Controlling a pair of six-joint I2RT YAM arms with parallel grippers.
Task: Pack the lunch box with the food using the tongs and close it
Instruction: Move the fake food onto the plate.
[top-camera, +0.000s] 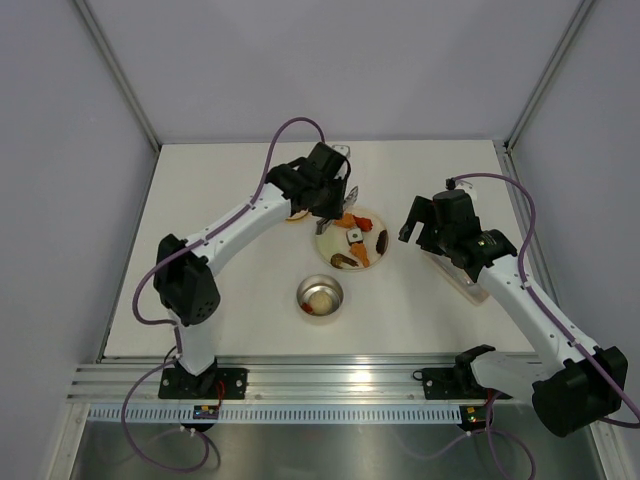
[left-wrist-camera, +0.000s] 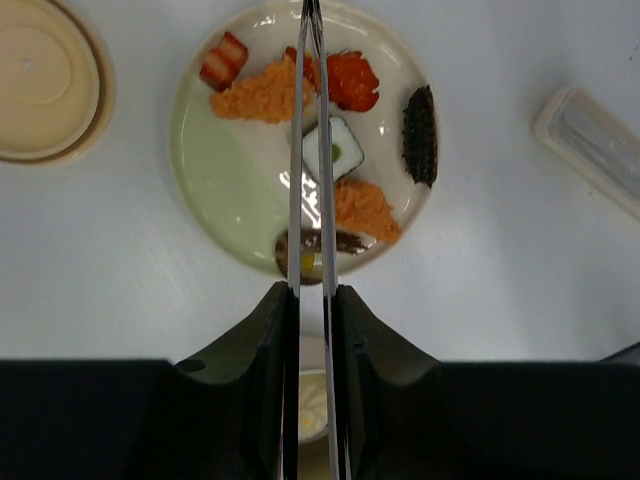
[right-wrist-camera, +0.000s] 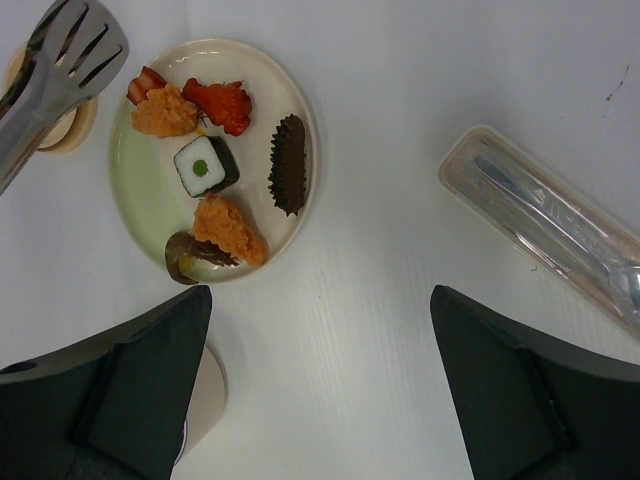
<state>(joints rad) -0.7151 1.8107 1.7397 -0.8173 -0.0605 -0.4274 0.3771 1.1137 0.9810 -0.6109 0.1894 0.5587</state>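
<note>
Long, thin, silver tongs (left-wrist-camera: 309, 150), two slim arms squeezed almost parallel, clenched between the fingers (left-wrist-camera: 262, 330) of the left gripper (left-wrist-camera: 312, 292). Slotted and spatula-shaped at the head in the right wrist view, hanging above the far-left rim of the cream plate (left-wrist-camera: 205, 175) and partly over the lid (left-wrist-camera: 45, 80). Cannot tell whether anything else is touched.

Spread on the plate, the food: a red-and-white piece (left-wrist-camera: 223, 60), two orange crumbed pieces (left-wrist-camera: 262, 95) (left-wrist-camera: 368, 208), a red-orange piece (left-wrist-camera: 352, 82), a white roll slice (left-wrist-camera: 335, 150) with a green centre, a dark ridged piece (left-wrist-camera: 420, 135), a brown piece (left-wrist-camera: 312, 250) at the near rim.

Just in front of the plate, toward the arm bases: the lunch box (top-camera: 341, 293), small, round, shiny steel, uncovered, holding a pale bun-like piece (top-camera: 321, 297) and a bit of red. Flat, round and tan, the lid lying left of the plate, largely hidden under the left arm in the top view.

Left arm: elbow raised at the left, forearm stretched diagonally to the far side, wrist turned down over the plate's far-left edge.

Right arm: angled in from the near right, right gripper (right-wrist-camera: 320, 295) hovering right of the plate, jaws spread wide, grasping nothing. Beneath it on the table, a clear cutlery case (right-wrist-camera: 550, 220).
</note>
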